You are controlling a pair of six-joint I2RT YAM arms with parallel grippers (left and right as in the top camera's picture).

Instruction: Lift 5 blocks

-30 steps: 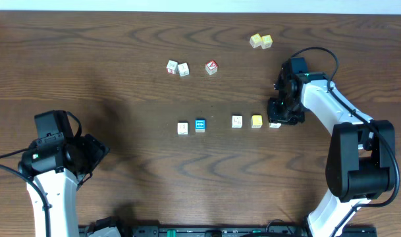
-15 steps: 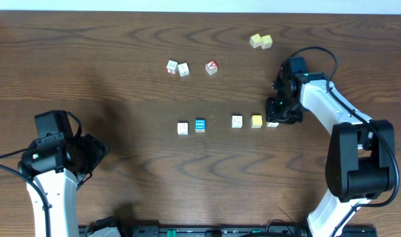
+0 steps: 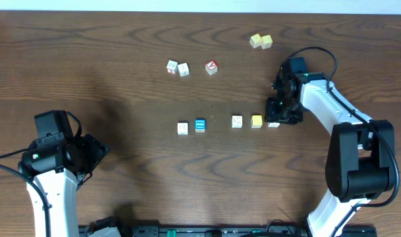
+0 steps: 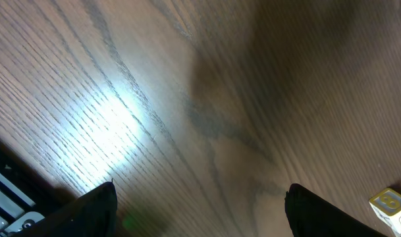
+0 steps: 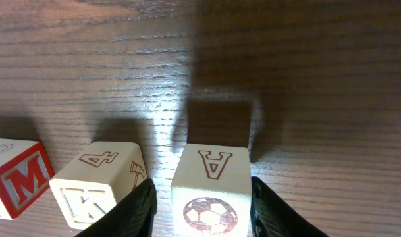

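Wood-grain table (image 3: 121, 52) all round. Closest in, the left gripper (image 4: 200, 209) hangs well above it, jaws spread wide, holding nothing. Further out the blocks sit in a row: white block (image 3: 182, 128), blue block (image 3: 200, 124), second white block (image 3: 236, 121), yellow block (image 3: 256, 121). At the right end, the right gripper (image 5: 201, 210) straddles the lettered block (image 5: 211, 172), part-open, wood showing beside one finger, so it isn't clamped. Beyond sits a red-topped cube (image 3: 211, 67).
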